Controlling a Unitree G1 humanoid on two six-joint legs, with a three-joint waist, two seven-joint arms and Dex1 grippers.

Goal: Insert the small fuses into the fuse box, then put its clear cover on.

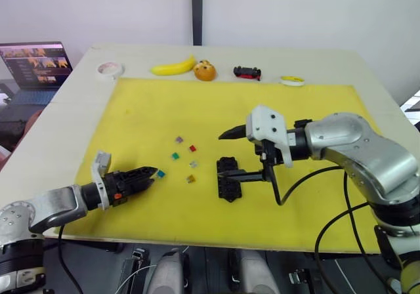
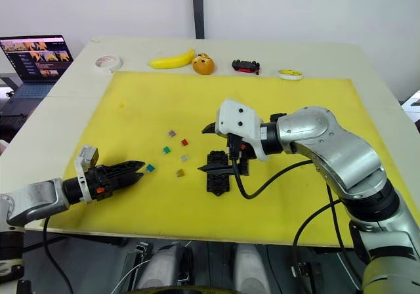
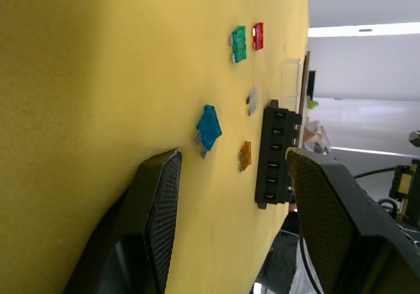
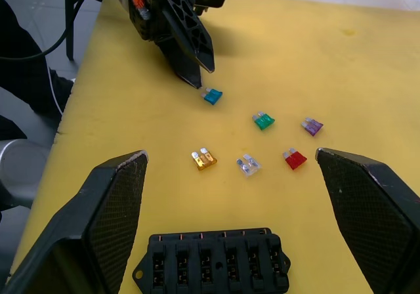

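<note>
Fuse-loading step barely begun: left claw (image 1: 152, 174) released, tips beside small blue plastic blade fuse (image 1: 161, 173), lower left. Right claw (image 4: 230, 195) spread wide above black slotted rectangular fuse box (image 1: 229, 178), centre, grasping nothing. Next: close on blue fuse squarely, then carry to a slot.

A pale wooden table (image 1: 367, 67) takes up most of the space, with a big yellow mat (image 1: 144, 117) spread across it. Behind it runs a plain white wall (image 1: 98, 8), split by a dark vertical strip (image 1: 197, 8). Off the table's far left corner an open laptop (image 1: 36, 67) glows with a grid of pictures on its screen. Along the table's far edge sit a roll of tape (image 1: 109, 69), a banana (image 1: 173, 66) and an orange (image 1: 205, 70)
</note>
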